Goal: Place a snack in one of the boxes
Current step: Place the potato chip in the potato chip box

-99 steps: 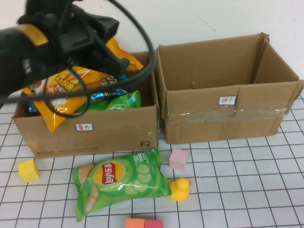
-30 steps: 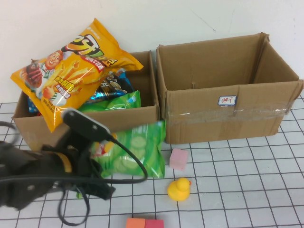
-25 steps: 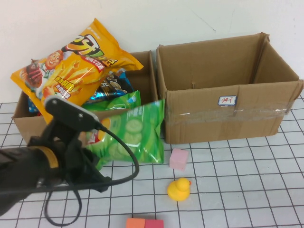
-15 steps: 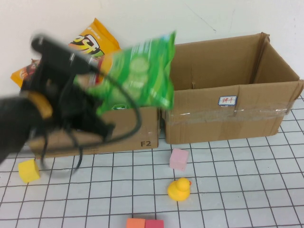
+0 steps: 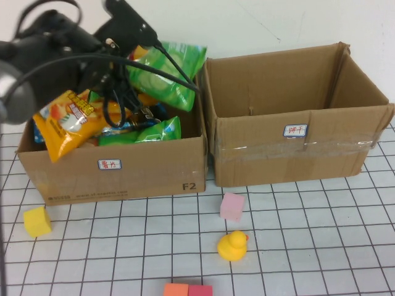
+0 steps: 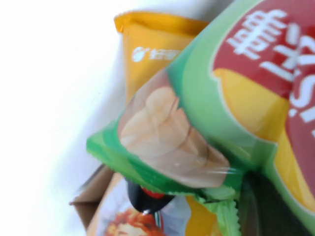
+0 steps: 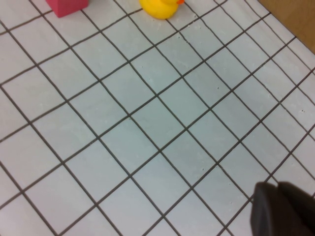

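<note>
Green chip bag held over the left box

Left hand (image 5: 126, 52) clamps the cucumber chip bag (image 5: 163, 71) above the left box (image 5: 114, 166); lower before releasing. Right hand (image 7: 283, 211) over the table (image 7: 147, 123), shut and empty.

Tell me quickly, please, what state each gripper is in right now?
Left gripper: shut on the green chip bag, above the left box.
Right gripper: above the grid mat; shut and empty.

Gridded table (image 5: 321, 246) carries two boxes (image 5: 117, 166), foam cubes (image 5: 232, 206), rubber duck (image 5: 232, 245).
</note>
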Motion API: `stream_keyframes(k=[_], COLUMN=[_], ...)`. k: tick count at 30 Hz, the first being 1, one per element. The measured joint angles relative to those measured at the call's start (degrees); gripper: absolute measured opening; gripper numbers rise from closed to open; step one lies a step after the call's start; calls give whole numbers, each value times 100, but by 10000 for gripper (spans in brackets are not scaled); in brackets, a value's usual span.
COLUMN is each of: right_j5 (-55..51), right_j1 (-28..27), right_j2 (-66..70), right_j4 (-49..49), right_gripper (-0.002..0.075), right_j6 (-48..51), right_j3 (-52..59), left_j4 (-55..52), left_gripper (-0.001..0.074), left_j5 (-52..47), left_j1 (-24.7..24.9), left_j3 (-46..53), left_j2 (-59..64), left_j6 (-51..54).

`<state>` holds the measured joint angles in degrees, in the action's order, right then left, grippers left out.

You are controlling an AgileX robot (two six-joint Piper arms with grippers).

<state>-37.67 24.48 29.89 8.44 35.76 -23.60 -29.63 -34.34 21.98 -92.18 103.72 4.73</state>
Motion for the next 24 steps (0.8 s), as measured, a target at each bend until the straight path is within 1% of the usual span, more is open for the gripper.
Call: stream_keyframes(k=[4,7,10,14,16,17,20,24], right_j5=[0,0,0,0,0,0,0,0], right_j1=[0,0,0,0,0,0,0,0], right_j2=[0,0,0,0,0,0,0,0], right_j4=[0,0,0,0,0,0,0,0], right_gripper=[-1,-1,-1,-1,-1,-1,-1,-1], right_j6=[0,0,0,0,0,0,0,0], right_j3=[0,0,0,0,0,0,0,0], left_j4=[-376,-498,-735,-972,-1155,-1243,-1545,-1899], left_gripper=[37,36,36,38,55,73,169,340], left_j5=[-7,261,502,513,434,375,104,-296], left_j1=[-10,-10,-10,-10,-10,0,9,-12], left_j3=[-306,-357,-368,-389,-389,-389,-389,-389], left_j2=[486,709,840,889,889,889,889,889], left_j6=[145,168,168,168,157,157,127,-254])
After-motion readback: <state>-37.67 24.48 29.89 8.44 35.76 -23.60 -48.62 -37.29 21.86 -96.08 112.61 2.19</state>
